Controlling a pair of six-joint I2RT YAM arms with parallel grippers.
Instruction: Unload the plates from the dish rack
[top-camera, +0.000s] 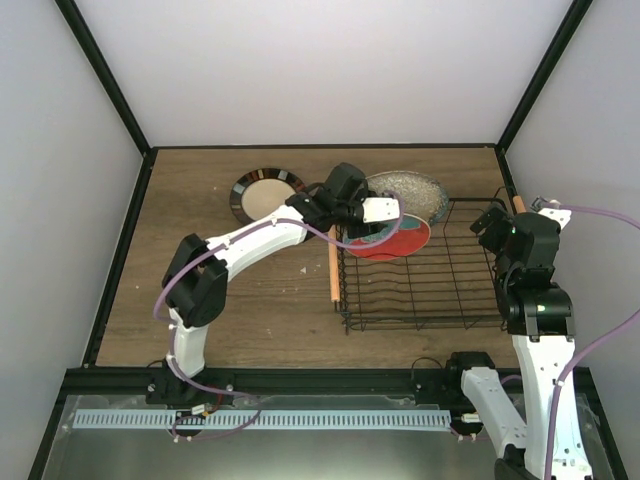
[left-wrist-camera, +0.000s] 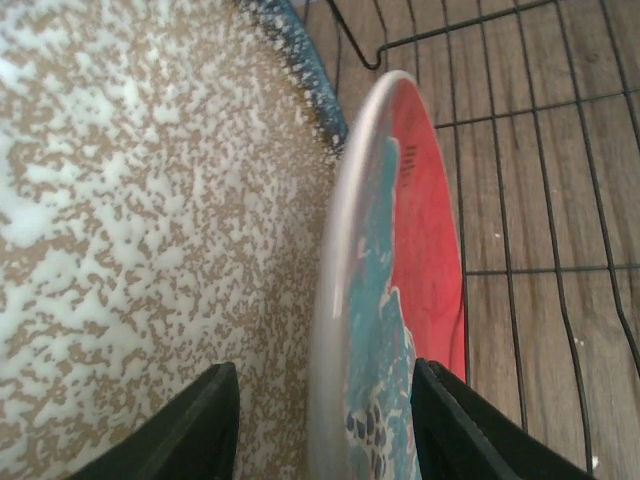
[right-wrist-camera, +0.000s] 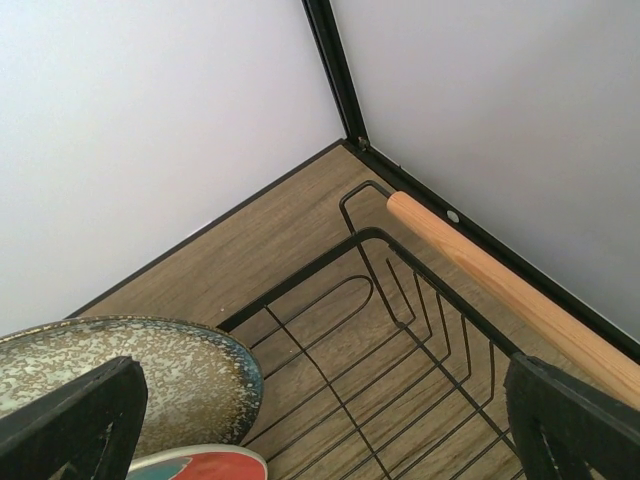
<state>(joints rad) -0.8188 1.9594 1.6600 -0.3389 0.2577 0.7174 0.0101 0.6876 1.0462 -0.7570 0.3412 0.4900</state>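
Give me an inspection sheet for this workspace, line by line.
Surface: wood-grain table.
Job's things: cream plate lies on the table; grey speckled plate and red plate stand side by side at the dish rack's far end.
Clutter: nothing seen.
End effectors: left end effector open, fingers either side of the red plate's rim; right end effector open, above the rack's far right corner.
Cables: purple cables run along both arms.
Surroundings: white walls, black frame posts.
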